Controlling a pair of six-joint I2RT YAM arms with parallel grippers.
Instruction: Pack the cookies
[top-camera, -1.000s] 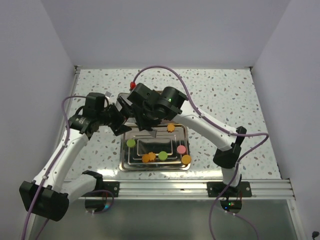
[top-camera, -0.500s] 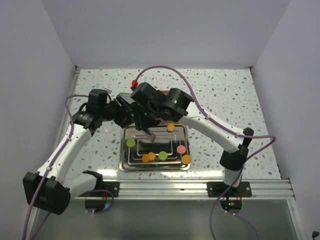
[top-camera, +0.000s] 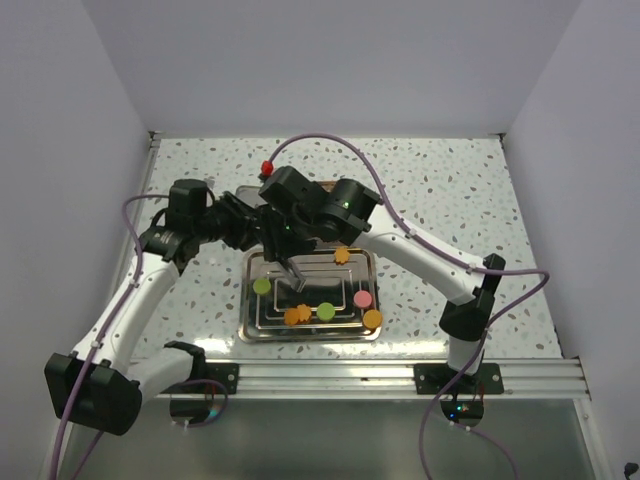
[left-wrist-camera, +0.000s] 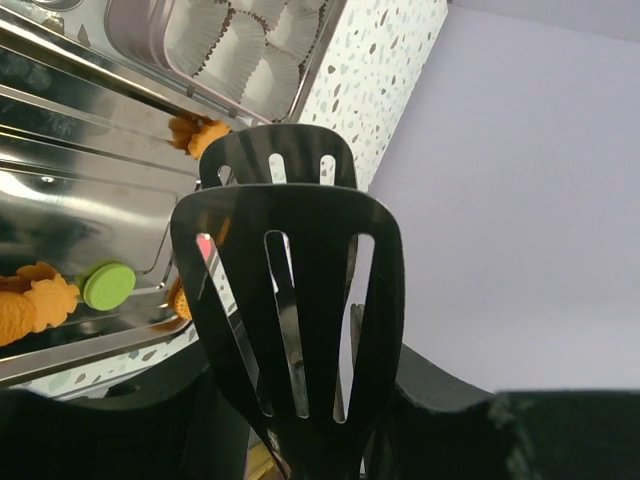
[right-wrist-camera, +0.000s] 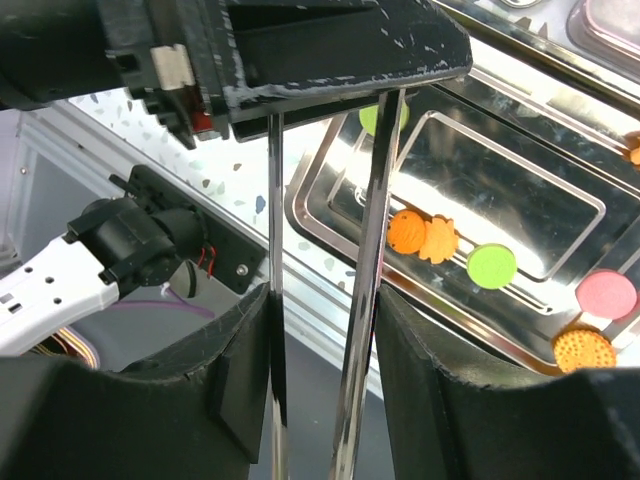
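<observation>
Since a second back, the left arm has drawn its wrist in against the right one, above the tray's (top-camera: 250, 332) far left corner. From above, both wrists hide the jaws. The left gripper (left-wrist-camera: 305, 425) has dark fingers flanking the neck of the black slotted tongs (left-wrist-camera: 290, 290); we cannot tell if they touch. The right gripper (right-wrist-camera: 318, 310) has the tongs' two steel rods between its open fingers. Both arms reach inward and meet. The cookies (top-camera: 325, 310) lie on the tray; seven show.
</observation>
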